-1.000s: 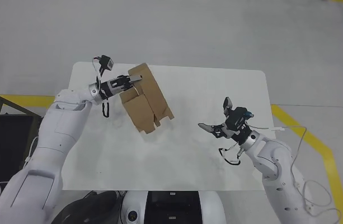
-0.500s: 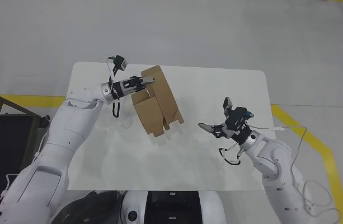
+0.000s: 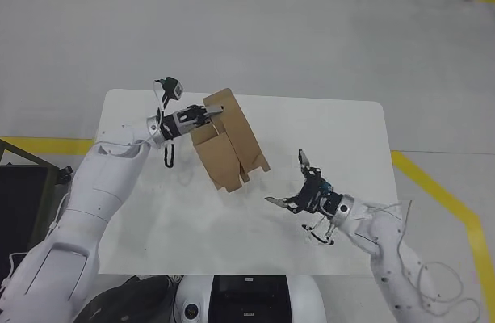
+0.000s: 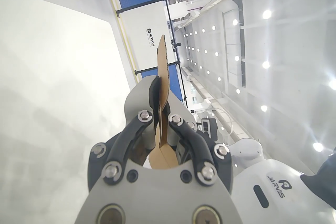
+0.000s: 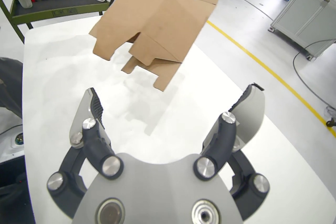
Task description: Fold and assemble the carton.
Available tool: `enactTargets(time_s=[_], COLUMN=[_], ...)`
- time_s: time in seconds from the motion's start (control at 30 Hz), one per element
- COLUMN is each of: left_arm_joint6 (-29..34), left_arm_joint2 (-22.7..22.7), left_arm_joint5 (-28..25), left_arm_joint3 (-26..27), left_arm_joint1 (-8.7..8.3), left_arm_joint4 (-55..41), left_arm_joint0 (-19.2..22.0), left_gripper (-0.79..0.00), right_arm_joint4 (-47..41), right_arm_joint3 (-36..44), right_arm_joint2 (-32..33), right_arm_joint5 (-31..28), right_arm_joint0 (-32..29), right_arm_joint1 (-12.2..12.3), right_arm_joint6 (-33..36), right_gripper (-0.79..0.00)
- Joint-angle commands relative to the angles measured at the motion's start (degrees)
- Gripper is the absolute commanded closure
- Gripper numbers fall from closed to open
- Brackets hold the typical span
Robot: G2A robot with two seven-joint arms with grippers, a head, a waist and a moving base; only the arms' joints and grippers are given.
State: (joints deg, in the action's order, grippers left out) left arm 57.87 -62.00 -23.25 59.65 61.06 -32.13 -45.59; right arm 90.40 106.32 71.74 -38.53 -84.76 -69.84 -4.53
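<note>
The flattened brown cardboard carton [image 3: 231,144] is held clear above the white table [image 3: 336,129], upper left of centre, its edge pinched by the left gripper [image 3: 208,115]. The right gripper [image 3: 286,178] is spread wide, lower right.

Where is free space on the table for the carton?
The table is bare at its far right corner, beyond the carton, and along its front left edge. The middle is tight: the left gripper holds the carton there, and the open right gripper is near it.
</note>
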Motion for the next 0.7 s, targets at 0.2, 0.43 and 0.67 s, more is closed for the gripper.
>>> enactTargets(time_s=[0.2, 0.43, 0.67], left_arm_joint6=[0.03, 0.15, 0.07], left_arm_joint2=[3.59, 4.63, 4.54], left_arm_joint5=[2.0, 1.54, 0.99], left_arm_joint3=[-1.68, -3.39, -4.21], left_arm_joint1=[1.65, 2.49, 2.94], left_arm_joint4=[0.45, 0.62, 0.65], left_arm_joint0=[2.19, 2.8, 3.02], left_gripper=[0.0, 0.0, 0.0], right_arm_joint4=[7.88, 9.25, 9.55], right_arm_joint3=[-0.7, -0.59, -0.92], right_arm_joint2=[-4.12, -5.36, -6.41], right_arm_joint5=[5.58, 6.83, 10.3], right_arm_joint0=[-0.08, 0.66, 0.96], right_arm_joint1=[0.0, 0.11, 0.02], right_arm_joint6=[-7.03, -7.48, -7.56], right_gripper=[-0.767, -0.69, -0.554])
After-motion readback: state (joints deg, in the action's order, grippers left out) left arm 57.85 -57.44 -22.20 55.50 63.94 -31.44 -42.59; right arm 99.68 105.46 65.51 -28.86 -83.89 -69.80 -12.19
